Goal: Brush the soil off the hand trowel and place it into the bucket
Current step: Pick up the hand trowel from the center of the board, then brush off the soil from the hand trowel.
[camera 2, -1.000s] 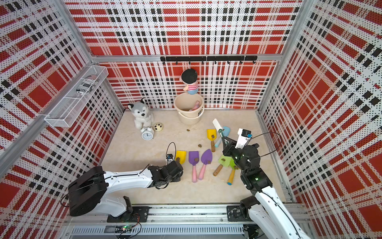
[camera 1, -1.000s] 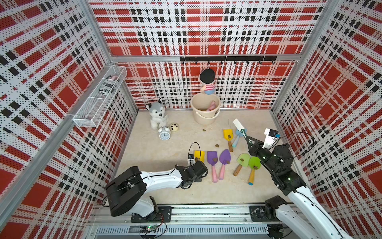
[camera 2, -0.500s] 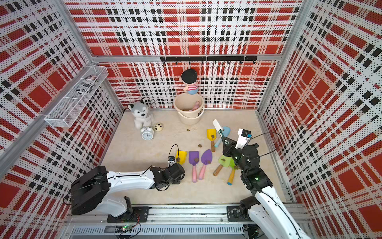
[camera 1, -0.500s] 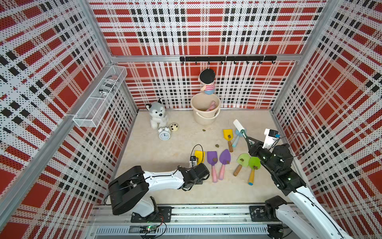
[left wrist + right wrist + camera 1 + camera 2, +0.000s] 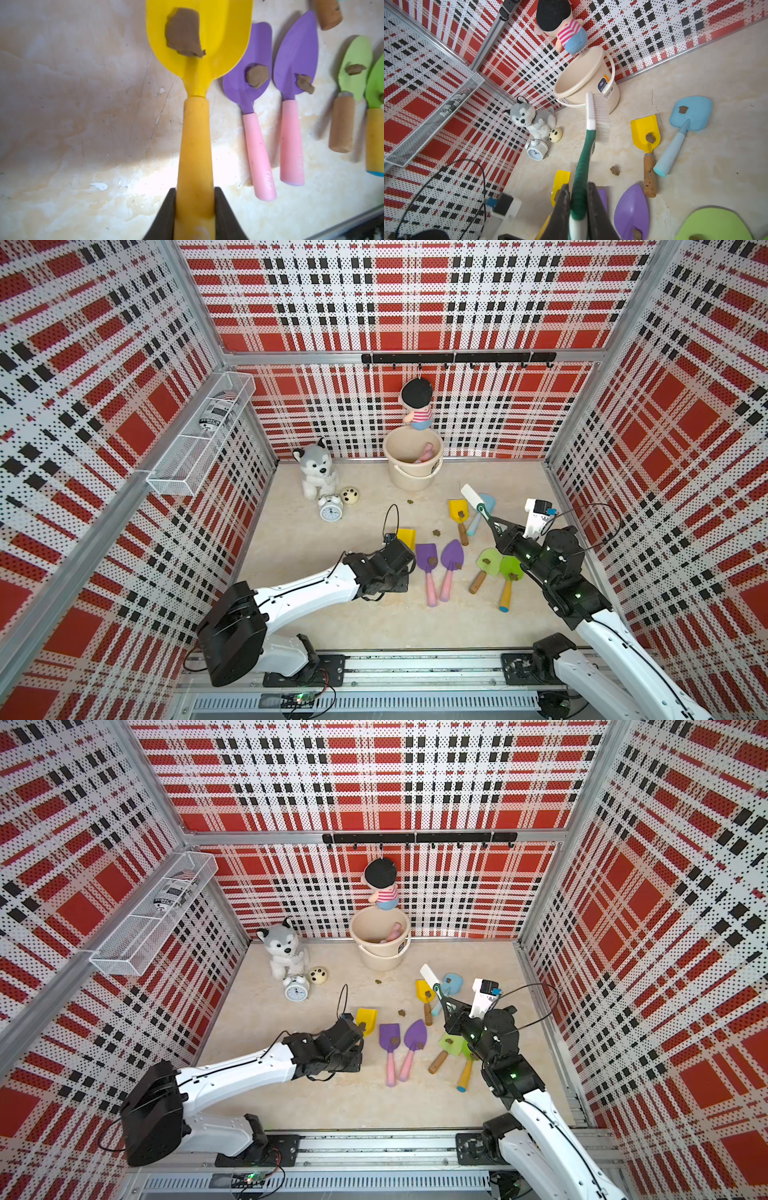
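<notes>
My left gripper [image 5: 194,194] is shut on the orange-yellow handle of a yellow hand trowel [image 5: 197,62] that is held up off the floor. A brown lump of soil [image 5: 184,33] sits on its blade. In both top views the blade [image 5: 406,537] [image 5: 365,1018] pokes out past the left wrist. My right gripper [image 5: 578,193] is shut on the green handle of a white-bristled brush [image 5: 598,116], which is held off the floor over the other trowels. The cream bucket [image 5: 409,481] [image 5: 614,97] stands at the back wall with a pink handle [image 5: 424,452] inside.
Two purple trowels [image 5: 428,562], two green ones [image 5: 489,562], a yellow one [image 5: 458,512] and a blue one [image 5: 486,504] lie mid-floor, each with soil. Loose lumps [image 5: 436,532] lie between them. A husky plush [image 5: 316,466], clock [image 5: 331,510] and ball [image 5: 350,494] sit back left.
The left gripper has risen a little and its jaws have closed on the yellow trowel's handle. The right arm with the brush has stayed put.
</notes>
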Motion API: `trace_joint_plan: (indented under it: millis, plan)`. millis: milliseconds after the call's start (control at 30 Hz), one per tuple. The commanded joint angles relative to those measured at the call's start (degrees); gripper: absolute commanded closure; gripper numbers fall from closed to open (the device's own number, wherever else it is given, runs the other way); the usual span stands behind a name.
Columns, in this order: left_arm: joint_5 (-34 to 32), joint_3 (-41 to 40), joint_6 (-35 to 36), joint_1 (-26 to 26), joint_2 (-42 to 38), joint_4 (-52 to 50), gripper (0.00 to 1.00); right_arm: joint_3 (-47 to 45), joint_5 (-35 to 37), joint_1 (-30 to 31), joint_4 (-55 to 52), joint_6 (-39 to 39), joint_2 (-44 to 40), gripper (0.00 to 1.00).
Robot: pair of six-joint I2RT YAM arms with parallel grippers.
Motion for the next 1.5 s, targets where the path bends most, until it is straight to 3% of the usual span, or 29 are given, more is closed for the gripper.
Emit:
trace_joint_plan:
  millis: [0, 267, 400, 700, 833, 1467]
  plan:
    - [4.4, 4.9, 7.7, 2.6, -1.7, -7.0, 1.00, 0.9, -8.8, -0.3, 4.8, 0.1, 0.5, 1.00]
    - [2.9, 12.6, 14.0, 4.0, -0.8, -15.0, 1.00, 2.3, -32.9, -0.3, 10.4, 1.3, 8.6, 1.00]
    - [2.4, 14.0, 15.0, 4.1, -1.0, -16.2, 1.00, 3.5, -37.9, 0.6, 11.0, 2.2, 13.6, 1.00]
    - [2.8, 14.9, 15.1, 3.7, -1.9, -16.2, 1.00, 4.0, -37.6, 6.4, 16.0, 2.4, 23.4, 1.00]
    - [2.4, 14.3, 14.4, 3.7, -2.4, -16.1, 1.00, 3.9, -33.1, 6.4, 14.8, 2.2, 25.5, 1.00]
    - [3.2, 13.1, 14.3, 3.3, -2.3, -13.6, 1.00, -0.2, -23.7, 1.7, 17.8, 6.6, 17.3, 1.00]
